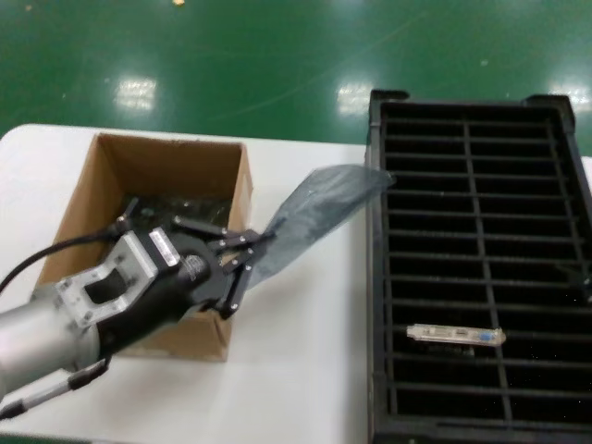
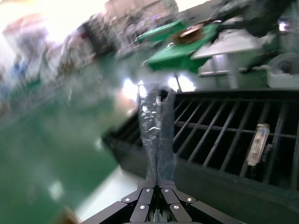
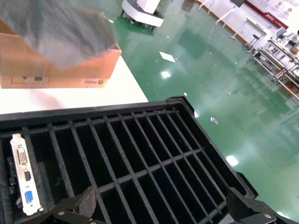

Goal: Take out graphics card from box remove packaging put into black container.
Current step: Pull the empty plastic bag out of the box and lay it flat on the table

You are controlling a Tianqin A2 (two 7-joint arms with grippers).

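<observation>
My left gripper (image 1: 252, 252) is shut on one end of the grey crinkled packaging (image 1: 319, 211), which is held up in the air between the box (image 1: 102, 176) and the black container (image 1: 564, 277). In the left wrist view the packaging (image 2: 156, 135) rises straight from the closed gripper (image 2: 159, 183). The graphics card stands in a slot of the container, with its silver bracket (image 1: 456, 335) showing on top. The bracket (image 3: 23, 175) with its blue port also shows in the right wrist view. My right gripper (image 3: 163, 207) is open and empty just above the container (image 3: 140, 154); the head view does not show it.
The brown box sits on the white table (image 1: 305, 370), left of the container, and holds more dark items (image 1: 185, 208). The green floor (image 1: 277, 55) lies beyond the table's far edge. The box (image 3: 56, 70) and the bag (image 3: 60, 28) also show in the right wrist view.
</observation>
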